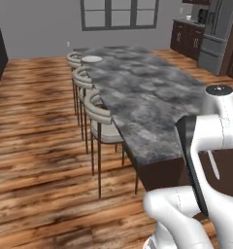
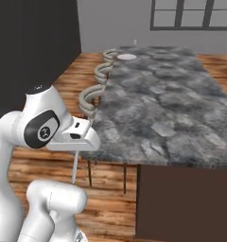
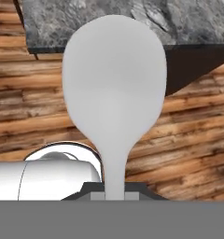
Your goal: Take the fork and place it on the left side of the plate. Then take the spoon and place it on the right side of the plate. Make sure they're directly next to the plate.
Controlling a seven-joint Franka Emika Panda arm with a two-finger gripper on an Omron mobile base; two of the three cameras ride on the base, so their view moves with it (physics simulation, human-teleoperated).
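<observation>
The fingers (image 3: 115, 193) pinch the spoon (image 3: 115, 93) by its slim handle, its pale grey oval bowl smooth and matte, hanging over the wooden floor (image 3: 198, 140) just off the near edge of the marbled grey surface (image 3: 86, 23).

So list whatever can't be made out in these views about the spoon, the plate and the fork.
- Spoon: hand view, handle base runs under the bottom edge, so the end effector's contact is cut off.
- Plate: left base view, too far and small to show anything beside it.
- Fork: cannot be identified on the far counter; too small.
</observation>
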